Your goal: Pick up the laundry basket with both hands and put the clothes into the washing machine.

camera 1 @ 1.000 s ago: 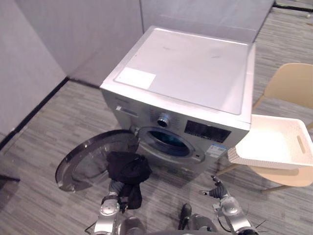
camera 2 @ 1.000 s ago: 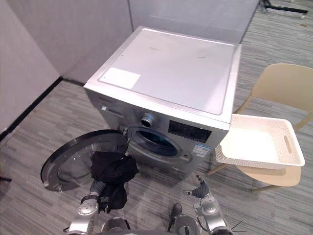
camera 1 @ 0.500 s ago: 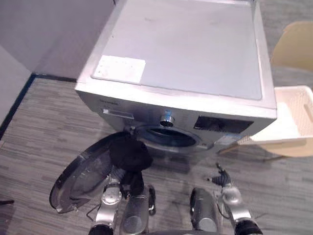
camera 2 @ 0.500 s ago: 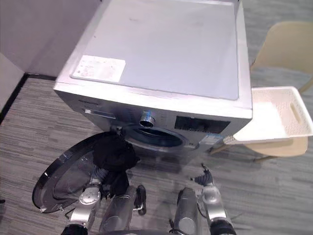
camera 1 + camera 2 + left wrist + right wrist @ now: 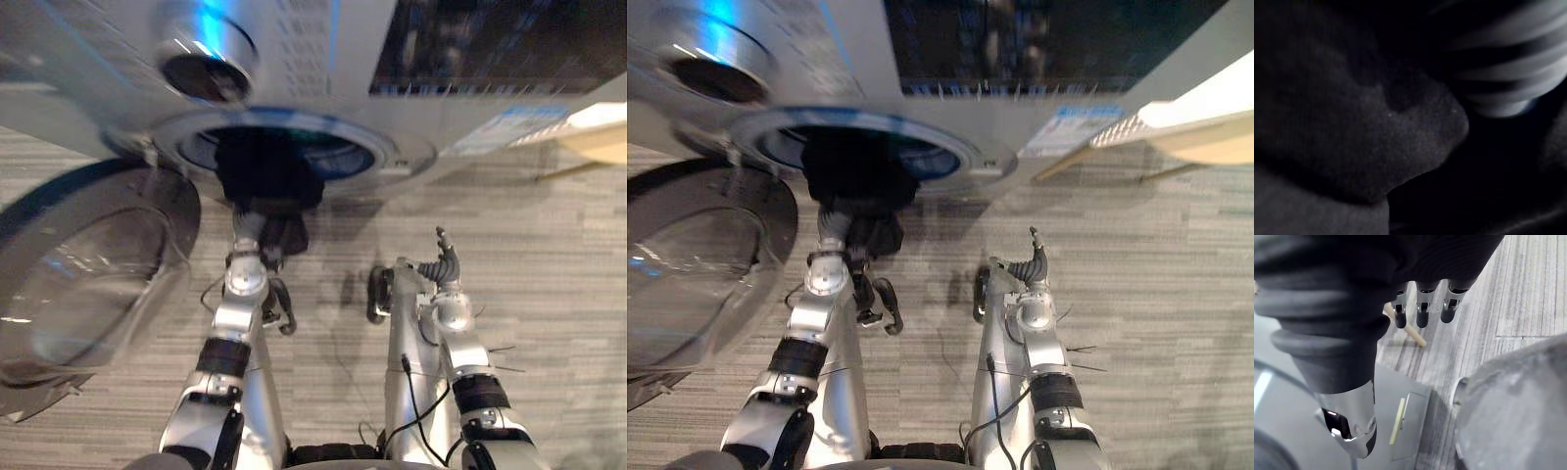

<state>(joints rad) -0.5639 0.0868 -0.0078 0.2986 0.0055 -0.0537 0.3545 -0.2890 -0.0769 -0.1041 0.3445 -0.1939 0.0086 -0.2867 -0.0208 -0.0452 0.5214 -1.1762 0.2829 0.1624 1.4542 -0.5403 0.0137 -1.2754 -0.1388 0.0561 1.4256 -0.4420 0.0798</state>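
Note:
A black garment (image 5: 266, 176) hangs bunched at the mouth of the washing machine's drum (image 5: 348, 157), partly inside the opening. It covers my left hand (image 5: 249, 231), which reaches up under it; the same dark cloth (image 5: 1376, 127) lies close in the left wrist view. The silver washing machine (image 5: 313, 49) stands directly ahead with its round door (image 5: 88, 264) swung open to the left. My right hand (image 5: 443, 266) hangs low to the right of the opening, fingers (image 5: 1422, 316) straight, holding nothing. The white laundry basket (image 5: 1195, 103) rests on a chair at the right.
The open glass door takes up the floor space on my left. A tan chair (image 5: 1205, 147) with a wooden leg (image 5: 1068, 162) stands to the right of the machine. Grey striped carpet (image 5: 558, 255) lies open under the right hand.
The camera has dropped and come close to the machine's front. My left hand has carried the black garment from beside the door down into the drum's mouth. The right hand stays low and idle.

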